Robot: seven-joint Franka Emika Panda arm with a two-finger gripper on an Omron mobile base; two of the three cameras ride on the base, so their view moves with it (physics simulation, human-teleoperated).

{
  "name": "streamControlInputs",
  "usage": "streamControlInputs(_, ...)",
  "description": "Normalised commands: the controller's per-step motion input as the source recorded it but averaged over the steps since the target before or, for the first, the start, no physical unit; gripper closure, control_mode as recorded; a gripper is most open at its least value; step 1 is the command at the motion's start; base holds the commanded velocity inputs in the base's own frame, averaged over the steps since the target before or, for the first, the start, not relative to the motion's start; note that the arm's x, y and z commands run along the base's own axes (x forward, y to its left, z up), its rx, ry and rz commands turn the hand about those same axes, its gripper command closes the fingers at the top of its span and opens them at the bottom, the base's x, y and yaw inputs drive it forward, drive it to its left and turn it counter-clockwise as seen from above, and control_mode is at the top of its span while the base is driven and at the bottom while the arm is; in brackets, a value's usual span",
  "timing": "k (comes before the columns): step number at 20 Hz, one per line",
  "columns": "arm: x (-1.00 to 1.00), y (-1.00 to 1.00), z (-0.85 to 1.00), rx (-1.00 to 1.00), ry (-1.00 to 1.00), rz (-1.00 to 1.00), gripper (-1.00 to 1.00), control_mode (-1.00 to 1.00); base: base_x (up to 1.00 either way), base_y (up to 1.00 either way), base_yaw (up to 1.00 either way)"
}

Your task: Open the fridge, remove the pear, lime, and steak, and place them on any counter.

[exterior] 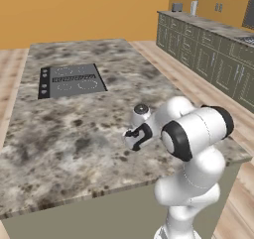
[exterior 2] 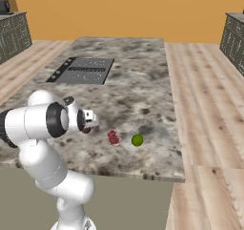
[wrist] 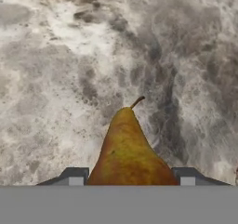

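A yellow-brown pear (wrist: 126, 148) with its stem pointing away sits between my two finger tips, and my gripper (wrist: 128, 177) is shut on it over the stone counter (wrist: 69, 56). The hand (exterior: 135, 136) hangs above the near part of the island counter (exterior: 74, 134). In the right base view the hand (exterior 2: 88, 120) is a little left of the red steak (exterior 2: 113, 137) and the green lime (exterior 2: 137, 140). Both lie on the counter (exterior 2: 143, 90) near its front edge. The fridge is out of view.
A black cooktop (exterior: 72, 80) is set into the far part of the island, also seen from the right (exterior 2: 83, 70). Olive-green cabinets (exterior: 208, 49) with a long counter run along the right wall. Wooden floor surrounds the island.
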Motion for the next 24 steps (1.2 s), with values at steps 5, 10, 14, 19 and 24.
streamControlInputs(5,0.14,-0.12,-0.37,0.0,0.02,0.0,-1.0,-1.0,0.0,0.0,0.0)
streamControlInputs(10,0.0,-0.22,-0.05,0.0,0.0,0.0,-1.0,-1.0,0.0,0.0,0.0)
streamControlInputs(14,-0.24,-0.01,0.31,0.0,-0.03,0.0,-1.0,-1.0,0.0,0.0,0.0)
streamControlInputs(19,-0.52,0.0,0.97,0.0,-0.12,0.0,-1.0,-1.0,0.0,0.0,0.0)
streamControlInputs(24,-0.84,0.0,1.0,0.04,-0.11,0.0,-1.0,-1.0,0.0,0.0,0.0)
